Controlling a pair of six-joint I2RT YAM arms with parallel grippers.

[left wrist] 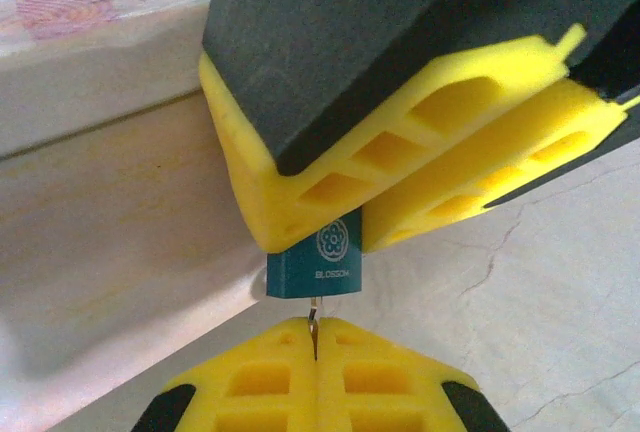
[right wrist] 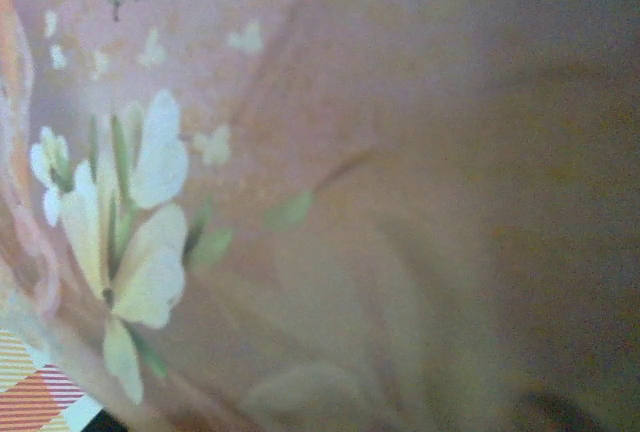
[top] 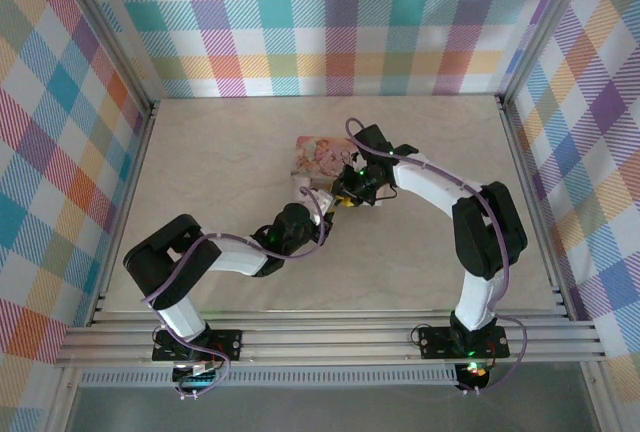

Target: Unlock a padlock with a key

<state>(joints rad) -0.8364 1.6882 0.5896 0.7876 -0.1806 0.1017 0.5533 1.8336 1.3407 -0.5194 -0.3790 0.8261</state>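
The padlock is a small blue block marked BLOSSOM, hanging just above the table. My right gripper is shut on its upper part with yellow fingers, and the shackle is hidden between them. The key is a thin silvery blade pinched upright in my left gripper, which is shut on it. Its tip meets the underside of the padlock body. From above, the left gripper and right gripper meet nose to nose near the table's middle.
A pink illustrated tin lies just behind the two grippers, and its flowered lid sits very close under the right wrist camera. The pale table is walled by plaid panels at the left, back and right.
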